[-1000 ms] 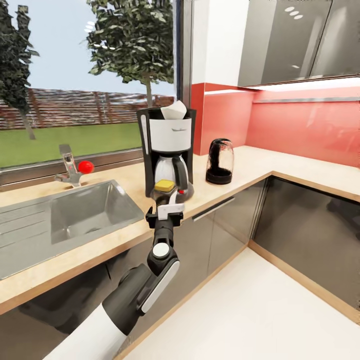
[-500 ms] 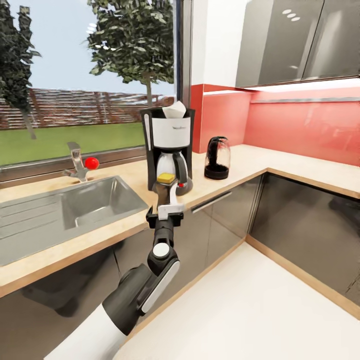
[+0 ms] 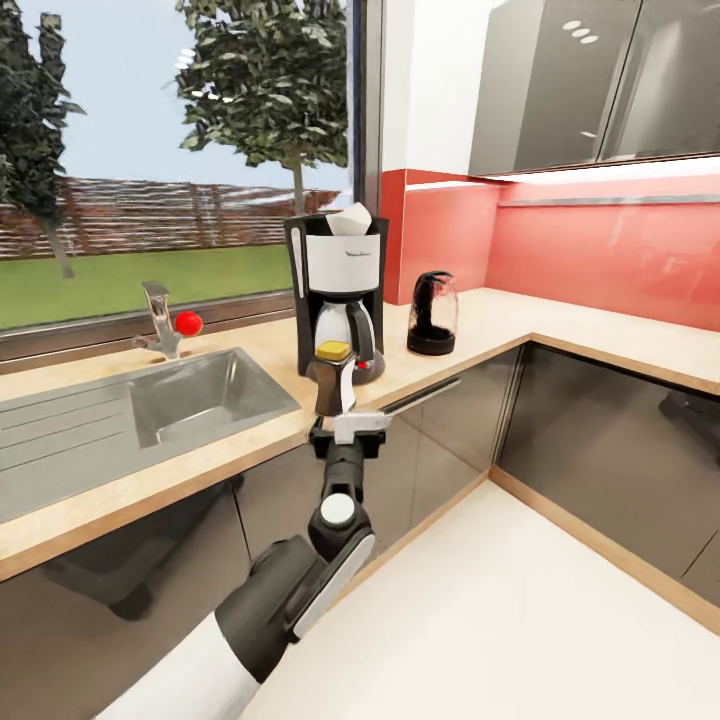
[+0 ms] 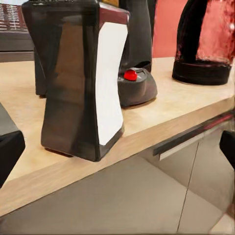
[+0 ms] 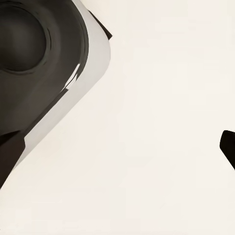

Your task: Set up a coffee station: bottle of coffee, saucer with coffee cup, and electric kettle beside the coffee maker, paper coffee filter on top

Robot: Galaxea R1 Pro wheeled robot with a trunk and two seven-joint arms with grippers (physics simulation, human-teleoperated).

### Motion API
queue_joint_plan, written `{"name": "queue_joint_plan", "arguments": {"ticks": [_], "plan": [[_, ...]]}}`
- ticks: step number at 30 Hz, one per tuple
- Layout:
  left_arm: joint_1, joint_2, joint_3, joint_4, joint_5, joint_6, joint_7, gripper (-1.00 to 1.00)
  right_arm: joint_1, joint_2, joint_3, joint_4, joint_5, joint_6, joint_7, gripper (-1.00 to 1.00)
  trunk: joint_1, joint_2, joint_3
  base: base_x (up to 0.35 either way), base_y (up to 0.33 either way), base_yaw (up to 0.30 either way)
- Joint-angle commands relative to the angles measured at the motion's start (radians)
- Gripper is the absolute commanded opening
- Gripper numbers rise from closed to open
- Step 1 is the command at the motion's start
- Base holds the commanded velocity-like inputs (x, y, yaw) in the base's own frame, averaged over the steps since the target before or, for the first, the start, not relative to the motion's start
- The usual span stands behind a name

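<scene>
The dark coffee bottle (image 3: 331, 380) with a yellow lid and white label stands on the countertop's (image 3: 480, 330) front edge, just in front of the black coffee maker (image 3: 338, 290). A white paper filter (image 3: 350, 219) pokes out of the maker's top. The electric kettle (image 3: 432, 315) stands to the maker's right. My left gripper (image 3: 346, 420) hangs open just short of the bottle (image 4: 81, 83), its fingers spread wide and apart from it. In the left wrist view the maker's base (image 4: 138, 87) and the kettle (image 4: 205, 44) are behind the bottle. My right gripper (image 5: 117, 152) is open over pale floor.
A steel sink (image 3: 150, 410) with a tap (image 3: 160, 320) lies left of the coffee maker, below a window. Dark cabinet fronts (image 3: 590, 450) run under the L-shaped counter, with wall cupboards (image 3: 600, 80) above. Pale floor (image 3: 520, 620) spreads at the lower right.
The camera has shifted, sliding the scene slightly. My left gripper has moved a little right and drawn back from the bottle, which now stands free on the counter edge.
</scene>
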Motion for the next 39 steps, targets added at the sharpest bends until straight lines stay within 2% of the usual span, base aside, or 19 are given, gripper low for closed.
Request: {"name": "queue_joint_plan", "arguments": {"ticks": [1,4,5,6,8,10,11,12,15,16,19,22,24,25,26,29,33,39], "plan": [[-0.001,-0.004,-0.020,-0.002,0.004,0.005,0.006,1.00,-0.001,0.000,-0.008,0.001,0.010,-0.003,-0.001,1.00,0.000,0.000,-0.001,-0.001,0.000,0.000],[-0.001,-0.004,-0.068,-0.003,0.010,0.005,0.006,1.00,-0.001,0.000,-0.008,0.001,0.010,-0.003,-0.001,1.00,0.000,0.000,-0.001,0.000,0.000,0.000],[-0.001,-0.004,-0.096,-0.004,0.025,0.005,0.006,1.00,-0.001,0.000,-0.008,0.001,0.010,-0.003,-0.001,1.00,0.000,0.000,-0.001,0.000,0.000,0.000],[-0.001,-0.004,-0.111,-0.005,0.038,0.004,0.006,1.00,-0.001,0.000,-0.008,0.001,0.010,-0.003,-0.001,1.00,0.000,0.000,-0.001,0.000,0.000,0.000],[-0.001,-0.004,-0.166,-0.009,0.112,-0.011,-0.007,1.00,-0.001,0.000,-0.008,0.001,0.010,-0.003,-0.001,1.00,0.000,0.000,-0.001,0.000,0.000,0.000],[-0.001,-0.004,-0.197,-0.009,0.180,-0.035,-0.071,1.00,-0.001,0.000,-0.008,0.001,0.010,-0.003,-0.001,1.00,0.000,0.000,-0.001,0.000,0.000,0.000],[-0.001,-0.004,-0.202,-0.008,0.191,-0.040,-0.094,1.00,-0.001,0.000,-0.008,0.001,0.010,-0.003,-0.001,1.00,0.000,0.000,-0.001,0.000,0.000,0.000],[-0.001,-0.004,-0.206,-0.005,0.210,-0.048,-0.150,1.00,-0.001,0.000,-0.008,0.001,0.010,-0.003,-0.001,1.00,0.000,0.000,-0.001,0.000,0.000,0.000],[-0.001,-0.004,-0.208,0.000,0.237,-0.054,-0.243,1.00,-0.001,0.000,-0.008,0.000,0.010,-0.003,-0.001,1.00,0.000,0.000,-0.001,0.000,0.000,0.000],[-0.001,-0.004,-0.204,0.004,0.263,-0.058,-0.329,1.00,-0.001,0.000,-0.008,0.000,0.010,-0.003,-0.001,1.00,0.000,0.000,-0.001,0.000,0.000,0.000],[-0.001,-0.004,-0.187,0.038,0.285,-0.071,-0.429,1.00,-0.001,0.000,-0.008,-0.001,0.010,-0.003,-0.001,1.00,0.000,0.000,-0.001,0.000,0.000,0.000],[-0.001,-0.004,-0.166,0.068,0.291,-0.081,-0.484,1.00,-0.001,0.000,-0.008,-0.001,0.010,-0.003,-0.001,1.00,0.000,0.000,-0.001,0.000,0.000,0.000],[-0.001,-0.004,-0.120,0.104,0.294,-0.086,-0.572,1.00,-0.001,0.000,-0.008,-0.002,0.010,-0.003,0.001,1.00,0.000,0.000,-0.001,0.000,0.000,0.000],[-0.001,-0.004,-0.106,0.113,0.295,-0.087,-0.595,1.00,-0.001,0.000,-0.008,-0.002,0.010,-0.003,0.002,1.00,0.000,0.000,-0.001,0.000,0.000,0.000],[-0.001,-0.004,-0.064,0.141,0.295,-0.088,-0.664,1.00,-0.001,0.000,-0.008,-0.003,0.010,-0.003,0.003,1.00,0.000,0.000,-0.001,0.000,0.000,0.000],[-0.001,-0.004,-0.017,0.175,0.296,-0.089,-0.747,1.00,-0.001,0.000,-0.008,-0.004,0.010,-0.003,0.004,1.00,0.000,0.000,-0.001,0.000,0.000,0.000],[-0.001,-0.004,0.013,0.197,0.296,-0.089,-0.804,1.00,-0.001,0.000,-0.009,-0.003,0.009,-0.004,0.004,1.00,0.000,0.000,-0.001,0.000,0.000,0.000],[-0.001,-0.004,0.025,0.205,0.296,-0.086,-0.827,1.00,-0.001,0.000,-0.010,-0.002,0.007,-0.003,0.002,1.00,0.000,0.000,-0.001,0.000,0.000,0.000]]}}
